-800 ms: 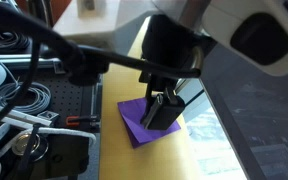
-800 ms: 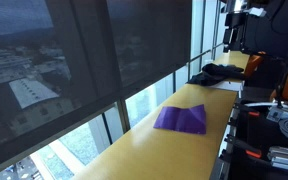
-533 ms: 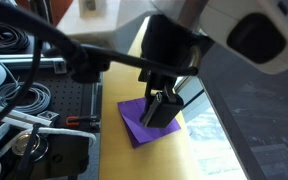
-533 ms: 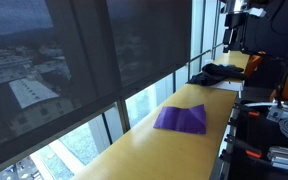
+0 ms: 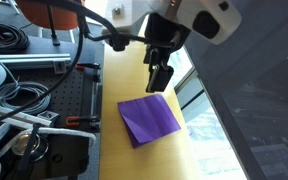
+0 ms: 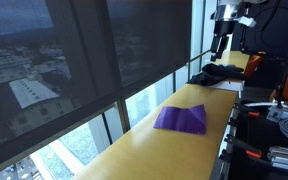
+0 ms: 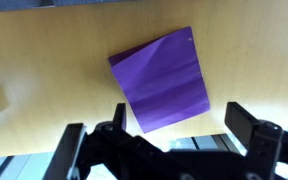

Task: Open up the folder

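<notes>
Hanging spread apart and empty, jaws stand above the bench (image 5: 117, 85), touching nothing. Folder (image 5: 149, 118): purple, shut, flat on the yellow bench, below the jaws and clear of them. Wrist view: folder (image 7: 162, 82) lies skewed, roughly midway between the two fingers (image 7: 79, 150).

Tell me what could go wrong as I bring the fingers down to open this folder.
1. The folder lies flat and closed on the smooth table. The gripper may push it along instead of catching the top cover.
2. It sits near the window-side edge of the table, so a slide could send it over.
3. I cannot tell which edge is the spine. Lifting there would probably raise the whole folder.
</notes>
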Available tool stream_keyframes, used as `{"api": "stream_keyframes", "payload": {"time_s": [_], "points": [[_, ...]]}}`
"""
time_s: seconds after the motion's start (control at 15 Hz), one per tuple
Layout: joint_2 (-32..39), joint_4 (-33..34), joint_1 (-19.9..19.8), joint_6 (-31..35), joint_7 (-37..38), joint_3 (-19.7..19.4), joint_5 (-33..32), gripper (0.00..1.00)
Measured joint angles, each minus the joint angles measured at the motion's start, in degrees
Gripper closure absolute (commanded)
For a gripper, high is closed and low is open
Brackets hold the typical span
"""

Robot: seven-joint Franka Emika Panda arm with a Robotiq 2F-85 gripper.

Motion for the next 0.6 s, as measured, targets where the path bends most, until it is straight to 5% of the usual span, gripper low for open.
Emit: {"api": "stream_keyframes", "payload": {"time_s": [0.27,0.6], "points": [[7.8,1.7,0.5,6.0,-0.1,-0.1,7.9,0.0],[22.2,9.3,-6.2,6.3,-6.6,-1.3,17.3,0.0]]}}
